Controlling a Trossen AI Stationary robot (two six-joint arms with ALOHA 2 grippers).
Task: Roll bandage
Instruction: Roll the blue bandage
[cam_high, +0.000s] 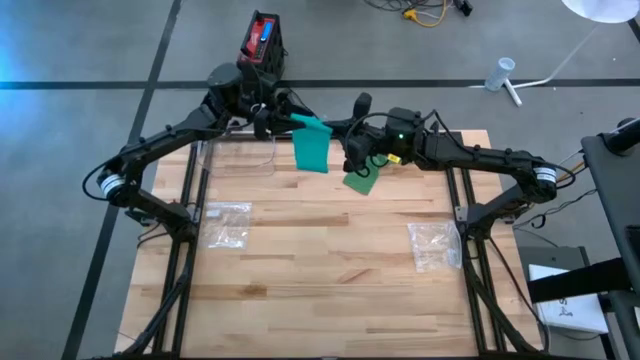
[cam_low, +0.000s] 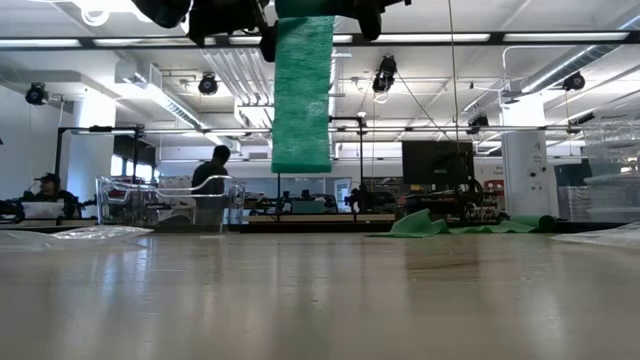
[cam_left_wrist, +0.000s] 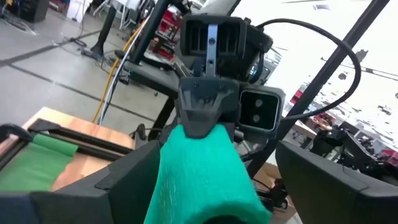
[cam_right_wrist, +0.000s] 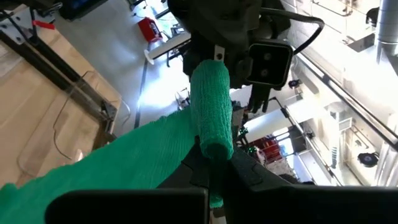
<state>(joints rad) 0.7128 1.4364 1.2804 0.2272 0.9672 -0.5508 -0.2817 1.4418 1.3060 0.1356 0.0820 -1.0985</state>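
Two arms meet high above the far edge of the counter (cam_high: 330, 260), and the green bandage (cam_high: 311, 147) hangs in the air between them.

On the left, the left claw (cam_high: 262, 118) stands with its fingers spread wide on either side of the rolled end. In its own wrist view the roll (cam_left_wrist: 202, 177) sits between the dark fingers (cam_left_wrist: 115, 186), but whether they press on it or merely flank it is hard to tell.

A loose tail drops from the roll; in the low view it hangs as a flat strip (cam_low: 303, 90) clear of the counter, and more cloth (cam_low: 440, 226) lies crumpled on the far side.

On the right, the right claw (cam_high: 350, 152) is clamped tight, and its wrist view shows the roll (cam_right_wrist: 211, 109) standing up from its closed fingers, so it appears to be the one carrying the bandage.

By this reading the rolling is partway through: a tight core exists, with much tail still unwound. The next move likely calls for the left claw to close on the roll and turn it, taking up tail without slackening the winding.
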